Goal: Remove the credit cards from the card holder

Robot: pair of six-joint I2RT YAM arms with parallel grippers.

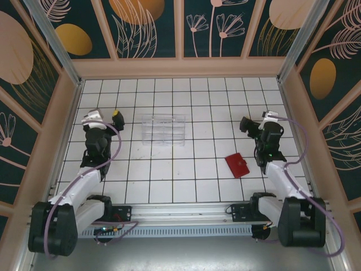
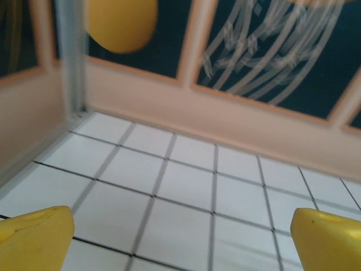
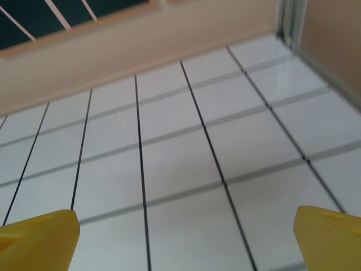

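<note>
White tiles (image 1: 186, 189) on your table carry the red card holder (image 1: 237, 165), folded shut, right of centre and just beside the right arm. Your right gripper (image 3: 183, 243) hangs over bare tiles beyond it, fingers spread wide, holding nothing. A clear tray (image 1: 163, 130) sits mid-table, well apart from the holder. Your left gripper (image 2: 180, 248), left of the tray, is equally wide and touches nothing.

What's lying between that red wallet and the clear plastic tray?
Nothing lies there: in the top view, the stretch between the wallet and the tray is bare white tile.
</note>
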